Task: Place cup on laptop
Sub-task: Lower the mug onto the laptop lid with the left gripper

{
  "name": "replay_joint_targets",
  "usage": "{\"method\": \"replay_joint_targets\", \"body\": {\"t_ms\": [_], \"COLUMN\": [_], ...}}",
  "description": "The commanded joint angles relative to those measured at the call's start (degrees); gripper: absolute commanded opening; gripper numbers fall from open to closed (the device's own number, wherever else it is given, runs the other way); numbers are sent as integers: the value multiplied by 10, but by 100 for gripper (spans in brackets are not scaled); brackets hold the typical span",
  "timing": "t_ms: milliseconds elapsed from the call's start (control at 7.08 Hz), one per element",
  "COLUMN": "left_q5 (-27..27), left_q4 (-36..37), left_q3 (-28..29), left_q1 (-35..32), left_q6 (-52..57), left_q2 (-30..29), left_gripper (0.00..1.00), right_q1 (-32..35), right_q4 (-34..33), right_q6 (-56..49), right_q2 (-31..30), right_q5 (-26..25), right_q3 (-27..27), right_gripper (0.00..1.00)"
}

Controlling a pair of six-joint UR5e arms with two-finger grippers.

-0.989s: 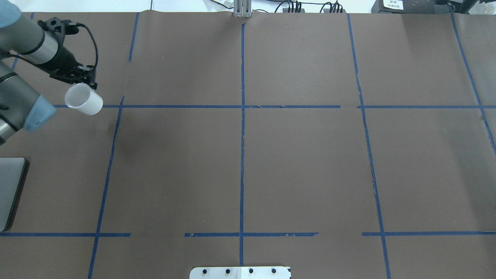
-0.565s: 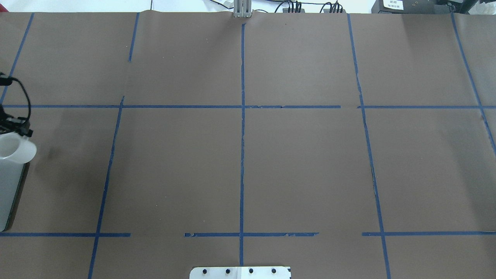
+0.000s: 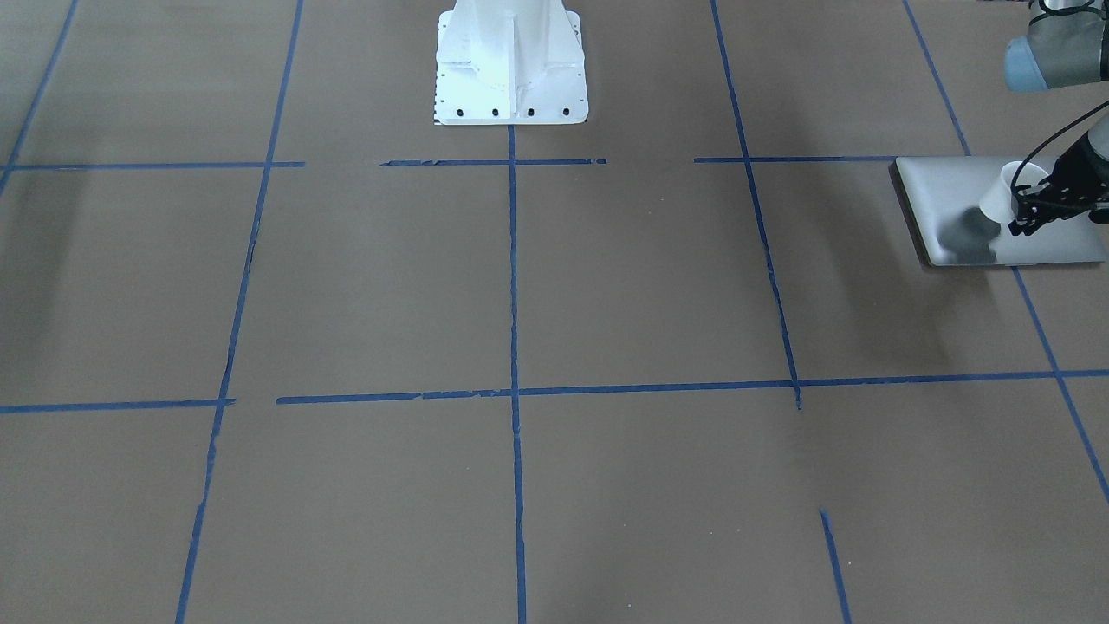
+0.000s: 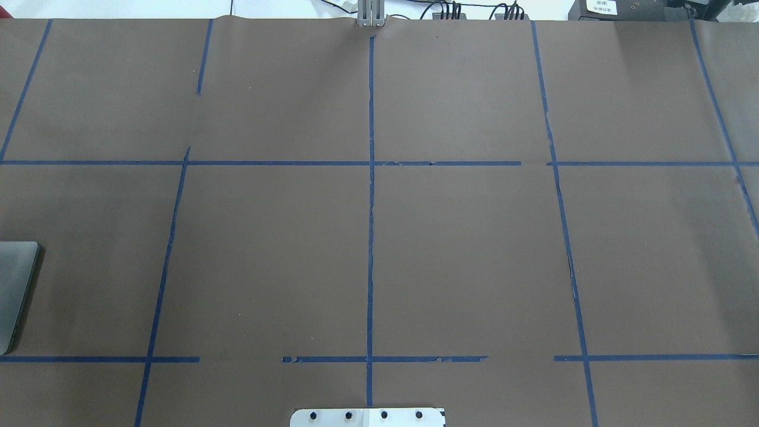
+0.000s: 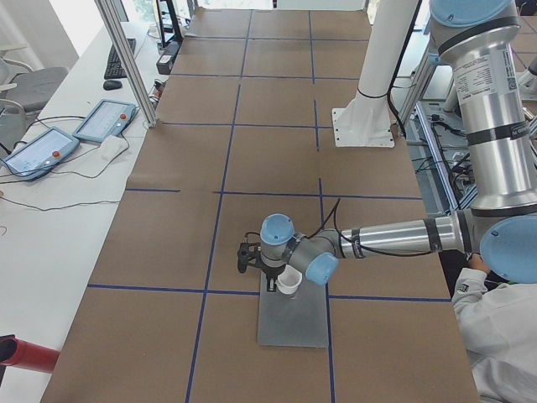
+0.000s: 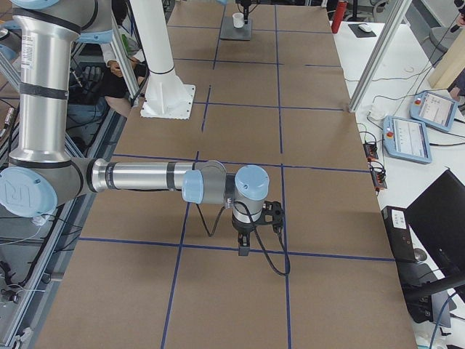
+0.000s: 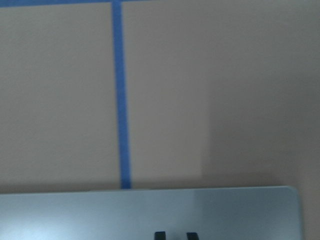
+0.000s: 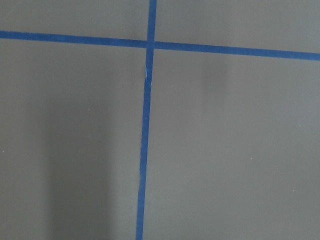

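**Cup held mouth-up over the laptop**

The left jaws are clamped on the smooth, white, tapered cup [image 3: 996, 195]. Its axis is near upright, mouth up, over the closed, flat, silver-grey laptop [image 3: 940, 195] lying on the brown-papered desk [image 3: 606, 286]. Whether the right jaws are parted, I cannot tell.

Table [image 4: 462, 249] covered in brown paper. Blue tape [image 4: 370, 237] laid across it in grid, some lines broken. Closed laptop [image 3: 931, 186] flat on paper at robot's left end, just beside tape line. White base plate [image 3: 511, 108] at robot-side edge, on centre line.
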Motion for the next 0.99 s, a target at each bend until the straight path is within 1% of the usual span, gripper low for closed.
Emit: {"method": "replay_joint_targets", "body": {"t_ms": [0, 283, 424, 565, 848], "left_q5": [0, -5, -31, -40, -39], "left_q4": [-65, -66, -67, -67, -67], "left_q3": [51, 46, 46, 45, 47], "left_q1": [-2, -2, -2, -2, -2], "left_q6": [-5, -7, -7, -6, -5], "left_q2": [4, 5, 5, 5, 4], "left_gripper": [0, 0, 0, 0, 0], "right_q1": [0, 0, 0, 0, 0], "right_q4": [1, 1, 0, 1, 0], "right_q6": [0, 0, 0, 0, 0], "right_q2": [0, 0, 0, 0, 0], "right_q5": [0, 0, 0, 0, 0], "right_q3": [0, 0, 0, 0, 0], "right_gripper": [100, 100, 100, 100, 100]}}
